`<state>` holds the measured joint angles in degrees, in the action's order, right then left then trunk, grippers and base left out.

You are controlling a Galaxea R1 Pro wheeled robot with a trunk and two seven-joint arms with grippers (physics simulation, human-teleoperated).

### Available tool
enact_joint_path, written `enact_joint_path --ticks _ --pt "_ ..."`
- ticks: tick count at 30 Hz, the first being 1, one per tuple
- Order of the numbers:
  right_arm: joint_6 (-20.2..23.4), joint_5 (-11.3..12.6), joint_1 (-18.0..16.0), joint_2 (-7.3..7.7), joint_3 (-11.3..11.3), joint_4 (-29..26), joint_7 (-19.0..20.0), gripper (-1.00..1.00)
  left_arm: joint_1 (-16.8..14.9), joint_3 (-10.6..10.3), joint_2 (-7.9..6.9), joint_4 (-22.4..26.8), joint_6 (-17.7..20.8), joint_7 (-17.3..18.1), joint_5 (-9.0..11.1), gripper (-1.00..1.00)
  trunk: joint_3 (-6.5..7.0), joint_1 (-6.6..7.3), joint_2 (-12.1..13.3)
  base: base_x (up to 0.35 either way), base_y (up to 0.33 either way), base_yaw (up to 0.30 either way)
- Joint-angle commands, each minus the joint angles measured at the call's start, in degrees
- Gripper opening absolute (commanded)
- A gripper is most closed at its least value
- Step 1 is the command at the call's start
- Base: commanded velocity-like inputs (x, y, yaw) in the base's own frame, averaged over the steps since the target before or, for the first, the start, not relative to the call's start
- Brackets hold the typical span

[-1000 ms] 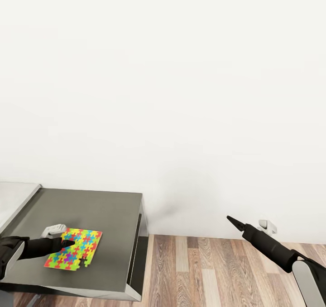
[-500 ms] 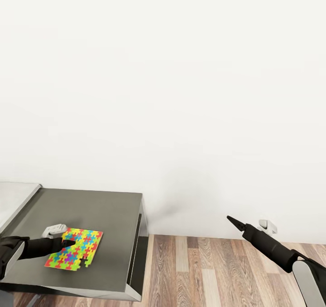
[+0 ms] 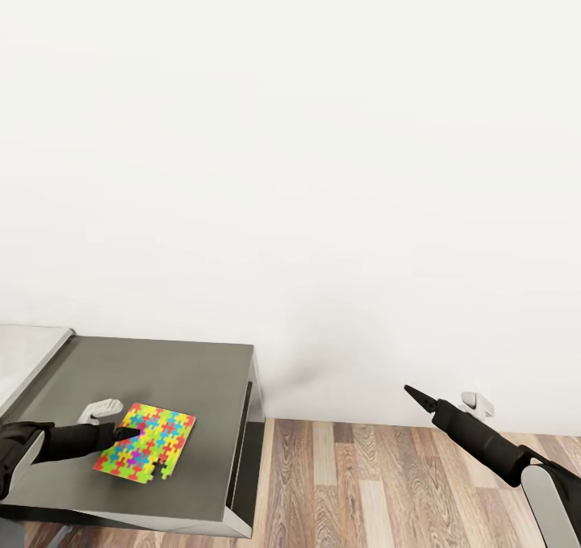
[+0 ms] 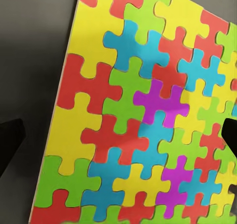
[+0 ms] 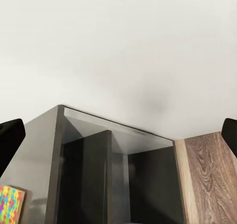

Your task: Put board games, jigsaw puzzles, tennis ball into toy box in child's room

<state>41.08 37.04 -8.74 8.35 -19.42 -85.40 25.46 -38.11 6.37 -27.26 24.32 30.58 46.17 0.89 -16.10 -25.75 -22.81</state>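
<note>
- The left gripper (image 3: 127, 432) reaches over the near left edge of the jigsaw puzzle (image 3: 145, 452); from the head view its dark tip overlaps the sheet, but whether it pinches the sheet or only rests on it cannot be told.
- In the left wrist view the two black fingertips (image 4: 11, 144) show only as slivers at opposite picture edges, set wide apart, with the puzzle (image 4: 143, 110) spread between them.
- The puzzle lies flat on the lower dark grey section of the table (image 3: 177, 370), near its front, slightly turned against the table edge; one piece juts from the sheet's near edge.
- The small light grey piece beside the left arm is part of the left gripper.
- The left arm is cut off by the picture's edge, so only its dark forearm shows.
- The right gripper (image 3: 413, 394) hangs over the wood-plank floor (image 3: 363, 483), well apart from the table, holding nothing; from the head it looks like one point, while the right wrist view shows its fingertips (image 5: 10, 145) far apart.
- The white tabletop (image 3: 24, 354) adjoins the grey section at the left, mostly cropped.
- A bare white wall (image 3: 323, 169) rises behind.
- The right wrist view shows the grey section's open end (image 5: 118, 174) and a corner of the puzzle (image 5: 11, 204).
</note>
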Motion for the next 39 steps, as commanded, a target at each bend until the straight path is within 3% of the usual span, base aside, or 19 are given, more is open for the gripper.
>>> enact_joint_path --ticks 1,5,8,14,39 --pt "0.4 0.1 -0.1 -0.01 -0.1 0.0 0.1 1.00 0.0 0.2 0.03 0.0 0.5 0.2 0.1 1.00 -0.10 -0.03 -0.1 0.000 0.000 0.000" --pt "0.4 0.1 -0.1 0.00 -0.1 0.0 0.1 1.00 0.0 0.1 0.09 0.0 0.5 2.2 0.1 1.00 -0.10 -0.03 -0.1 0.000 0.000 0.000" --pt "0.4 0.1 -0.1 0.00 -0.1 0.0 0.1 1.00 0.0 -1.1 0.10 0.0 0.5 5.1 0.0 1.00 -0.10 -0.03 -0.1 0.000 0.000 0.000" --pt "0.4 0.1 -0.1 0.00 -0.1 0.0 0.1 1.00 0.0 -3.0 0.10 0.0 0.5 6.5 0.0 1.00 -0.10 -0.03 -0.1 0.000 0.000 0.000" --pt "0.4 0.1 -0.1 0.00 -0.1 0.0 0.1 1.00 0.0 -3.3 2.83 0.0 0.4 10.2 0.2 1.00 -0.10 -0.03 -0.1 0.000 0.000 0.000"
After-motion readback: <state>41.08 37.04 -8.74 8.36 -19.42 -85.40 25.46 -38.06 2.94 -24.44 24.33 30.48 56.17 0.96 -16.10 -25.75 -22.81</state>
